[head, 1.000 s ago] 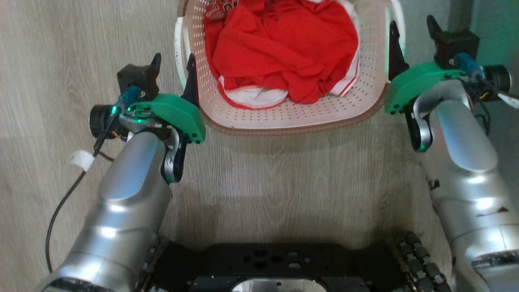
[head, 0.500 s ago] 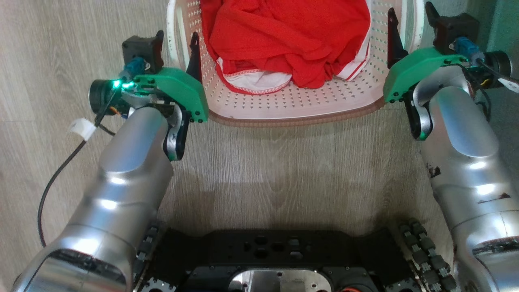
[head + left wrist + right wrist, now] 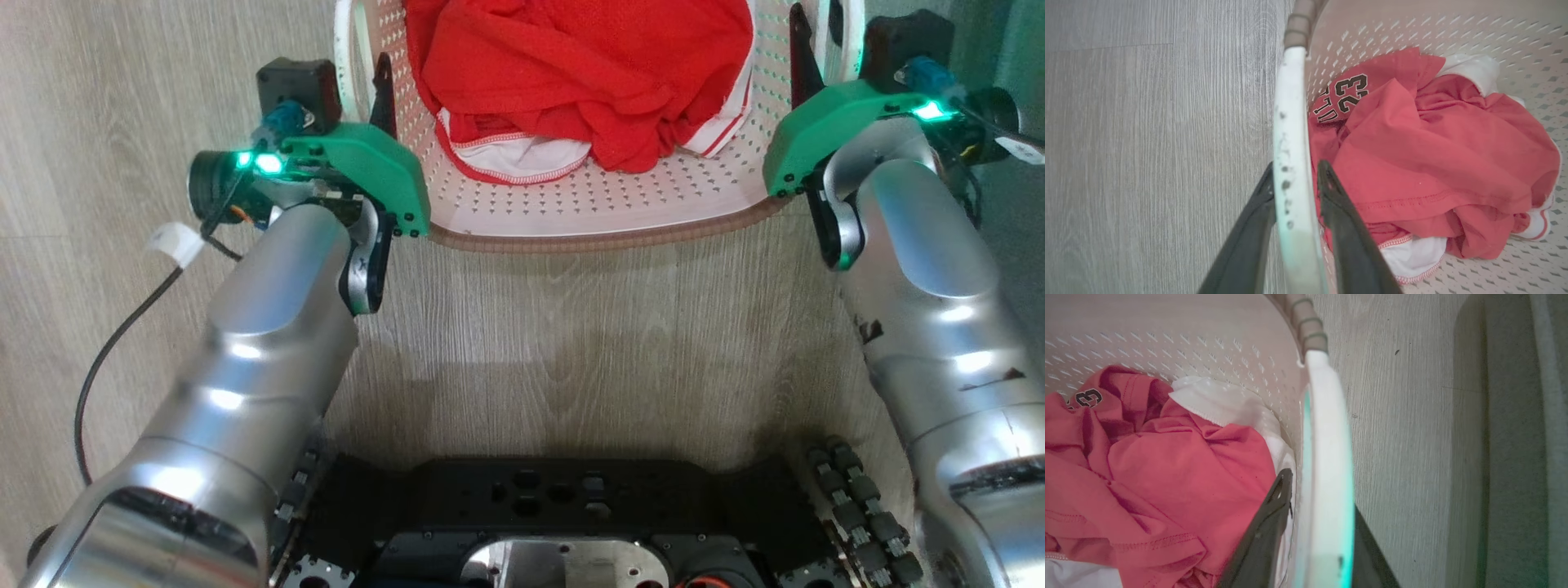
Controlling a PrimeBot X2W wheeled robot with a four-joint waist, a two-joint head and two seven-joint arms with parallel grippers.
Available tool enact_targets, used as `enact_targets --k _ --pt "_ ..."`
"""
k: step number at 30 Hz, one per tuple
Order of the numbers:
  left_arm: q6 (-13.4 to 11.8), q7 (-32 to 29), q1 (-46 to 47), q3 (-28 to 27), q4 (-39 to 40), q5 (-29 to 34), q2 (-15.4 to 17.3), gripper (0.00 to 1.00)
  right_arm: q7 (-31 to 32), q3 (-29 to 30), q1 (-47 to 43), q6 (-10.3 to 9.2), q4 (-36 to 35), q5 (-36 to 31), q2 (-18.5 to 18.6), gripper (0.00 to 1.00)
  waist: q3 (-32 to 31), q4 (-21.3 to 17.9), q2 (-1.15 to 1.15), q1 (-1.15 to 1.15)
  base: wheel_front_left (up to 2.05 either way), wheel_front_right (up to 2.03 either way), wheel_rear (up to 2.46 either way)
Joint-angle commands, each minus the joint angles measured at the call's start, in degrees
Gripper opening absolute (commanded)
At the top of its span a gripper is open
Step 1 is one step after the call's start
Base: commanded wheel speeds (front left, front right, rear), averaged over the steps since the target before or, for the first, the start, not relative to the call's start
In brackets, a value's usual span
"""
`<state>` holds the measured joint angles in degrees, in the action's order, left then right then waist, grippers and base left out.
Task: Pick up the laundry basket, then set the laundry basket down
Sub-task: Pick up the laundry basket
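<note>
1. The laundry basket (image 3: 588,216) sits on the grey wood-look floor (image 3: 571,327), right in front of the robot's base (image 3: 555,506) and squarely between its two arms. By my reading it has not left the ground.
2. The left gripper (image 3: 1295,171) is closing on the left white handle (image 3: 1290,122), one dark finger outside and one inside, next to the clothes.
3. The right gripper (image 3: 1323,498) is closing on the right white handle (image 3: 1327,457) the same way, with its outer finger peeking out from behind the handle.
4. Watch the lift. If one arm rises faster than the other, the basket tips, and a slim handle could slide out of those narrow fingers.
5. The left inner finger is just beside the red shirt (image 3: 588,73). Cloth trapped against the handle would soften that grip.
6. The black cable (image 3: 114,351) hangs loose off the left arm and could snag as the arm moves.
7. The count:
   - one basket
   - two handles
   - two grippers, two fingers each
   - a cable on each arm
   - red cloth and a white garment (image 3: 522,155) with red trim; how many pieces in all, I can't tell
</note>
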<state>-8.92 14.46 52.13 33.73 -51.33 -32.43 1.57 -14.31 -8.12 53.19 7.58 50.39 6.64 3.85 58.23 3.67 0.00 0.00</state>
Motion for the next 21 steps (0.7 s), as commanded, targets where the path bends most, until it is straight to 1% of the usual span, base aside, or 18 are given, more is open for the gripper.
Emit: enact_targets --k 1,2,3,4,14,21 --pt "-0.7 0.5 -1.0 -0.4 0.5 -0.3 1.3 0.44 -0.7 -1.3 -1.6 -0.09 -0.3 0.6 -1.0 0.37 0.0 0.0 0.00 0.00 0.00 0.00 0.00" --pt "-0.8 0.5 -0.9 -0.2 0.5 -0.5 1.3 0.35 -0.7 -1.5 -1.4 -0.09 0.1 0.7 -1.0 0.32 0.0 0.1 0.00 0.00 0.00 0.00 0.00" --pt "-0.9 0.5 -0.9 -0.1 0.5 -0.7 1.3 0.14 -0.7 -1.7 -1.2 -0.09 0.5 0.9 -1.0 0.15 0.0 0.1 0.00 0.00 0.00 0.00 0.00" --pt "-0.9 0.5 -0.9 0.1 0.5 -0.8 1.3 0.00 -0.7 -2.0 -1.0 -0.09 1.0 1.0 -1.0 0.00 -0.1 0.1 0.00 0.00 0.00 0.00 0.00" --pt "-1.3 0.5 -1.8 1.2 -0.4 -1.1 1.3 0.00 -0.7 -3.4 -1.2 -0.09 4.2 3.0 -1.0 0.00 -2.4 0.0 0.00 0.00 0.00 0.00 0.00" --pt "-0.8 0.5 -5.3 2.4 -3.0 -1.7 1.3 0.00 -0.7 -5.4 -3.7 -0.09 7.7 6.6 -1.0 0.00 -8.6 -0.8 0.00 0.00 0.00 0.00 0.00"
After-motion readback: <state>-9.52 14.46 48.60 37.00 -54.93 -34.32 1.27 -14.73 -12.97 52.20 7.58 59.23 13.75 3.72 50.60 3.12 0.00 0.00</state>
